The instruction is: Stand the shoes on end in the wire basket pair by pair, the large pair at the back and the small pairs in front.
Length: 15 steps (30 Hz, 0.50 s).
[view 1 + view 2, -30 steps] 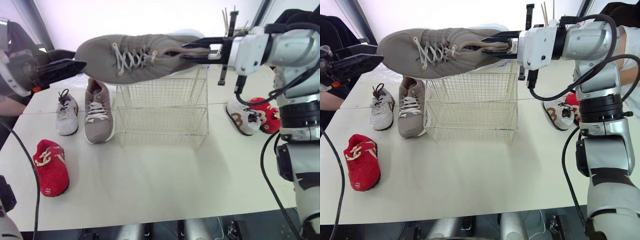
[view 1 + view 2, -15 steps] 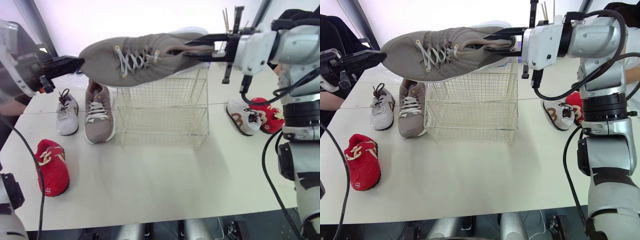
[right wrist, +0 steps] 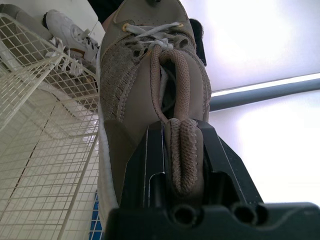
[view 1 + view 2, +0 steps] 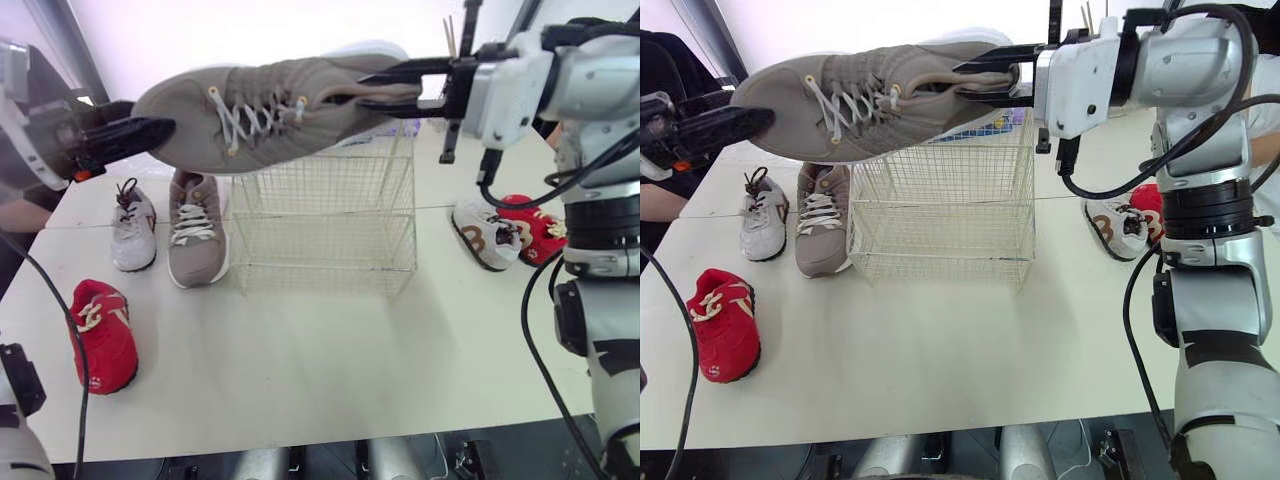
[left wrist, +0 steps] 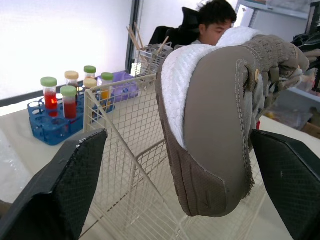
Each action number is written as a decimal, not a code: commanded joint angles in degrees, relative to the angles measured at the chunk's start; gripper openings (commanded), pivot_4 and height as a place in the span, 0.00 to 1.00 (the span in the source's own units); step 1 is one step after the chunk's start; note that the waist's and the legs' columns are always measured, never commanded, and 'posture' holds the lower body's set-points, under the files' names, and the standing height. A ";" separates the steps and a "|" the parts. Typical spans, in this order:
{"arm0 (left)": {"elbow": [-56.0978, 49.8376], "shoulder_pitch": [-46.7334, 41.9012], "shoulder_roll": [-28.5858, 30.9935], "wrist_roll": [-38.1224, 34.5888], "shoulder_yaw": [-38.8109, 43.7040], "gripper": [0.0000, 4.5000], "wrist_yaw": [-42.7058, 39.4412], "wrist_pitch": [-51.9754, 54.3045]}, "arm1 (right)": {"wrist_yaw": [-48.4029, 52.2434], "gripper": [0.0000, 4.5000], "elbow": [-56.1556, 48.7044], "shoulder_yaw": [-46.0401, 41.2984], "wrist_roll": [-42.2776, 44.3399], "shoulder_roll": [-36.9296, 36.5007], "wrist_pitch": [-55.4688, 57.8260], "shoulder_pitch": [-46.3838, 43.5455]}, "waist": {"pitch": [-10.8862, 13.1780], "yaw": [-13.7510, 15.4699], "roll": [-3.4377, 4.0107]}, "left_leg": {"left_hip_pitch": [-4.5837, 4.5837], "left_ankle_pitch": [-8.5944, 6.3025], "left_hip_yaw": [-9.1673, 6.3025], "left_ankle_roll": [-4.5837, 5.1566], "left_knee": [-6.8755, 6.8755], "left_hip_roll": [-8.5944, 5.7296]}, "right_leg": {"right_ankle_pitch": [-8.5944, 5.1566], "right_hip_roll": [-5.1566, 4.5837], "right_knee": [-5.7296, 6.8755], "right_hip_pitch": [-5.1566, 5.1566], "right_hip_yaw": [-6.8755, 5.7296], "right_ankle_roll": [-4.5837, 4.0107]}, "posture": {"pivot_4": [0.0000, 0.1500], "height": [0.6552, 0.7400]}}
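Observation:
A large taupe shoe (image 4: 270, 110) hangs level in the air above the wire basket (image 4: 325, 215). My right gripper (image 4: 385, 88) is shut on its heel collar (image 3: 180, 145). My left gripper (image 5: 177, 137) is open at the toe, one finger (image 5: 65, 190) on each side of the sole, apart from it. The matching taupe shoe (image 4: 196, 230) lies on the table just left of the basket. Beside it is a small white shoe (image 4: 133, 228), and a small red shoe (image 4: 102, 335) lies nearer the front left. Right of the basket lie a small white shoe (image 4: 487, 235) and a red shoe (image 4: 530, 225).
Behind the basket stand a blue rack of capped tubes (image 5: 60, 107) and a mesh holder with sticks (image 5: 147, 50). A person (image 5: 215, 20) sits beyond the table. The white table (image 4: 330, 360) is bare in front of the basket.
The held shoe has shifted left with my right gripper, so its toe now reaches between the left gripper's fingers. The shoes on the table have not moved.

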 commanded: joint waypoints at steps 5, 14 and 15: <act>0.96 -1.86 -1.25 1.05 -2.43 0.99 -1.39 -2.49 | -1.52 0.04 -4.81 -1.96 3.56 0.24 1.97 -2.68 | 0.00 0.10 0.00 | 0.00 0.02 0.00 0.02 0.01 0.00 | 0.00 0.00 0.01 0.00 0.00 0.00 | 1.00 1.00; 1.55 -3.33 -4.14 0.83 -4.03 0.37 -2.16 -2.25 | -1.59 0.04 -7.83 -2.04 4.30 0.73 5.32 -2.15 | 0.00 0.00 0.00 | -0.01 0.06 0.00 0.10 0.01 0.00 | 0.00 0.00 0.04 -0.03 0.00 0.00 | 1.00 1.00; 1.74 -3.54 -4.22 0.67 -3.89 0.26 -2.13 -2.12 | -1.57 0.04 -7.97 -2.03 4.23 0.68 5.57 -2.09 | 0.00 -0.04 0.00 | -0.01 0.06 0.00 0.10 0.00 0.00 | 0.00 0.00 0.04 -0.05 0.00 0.00 | 1.00 1.00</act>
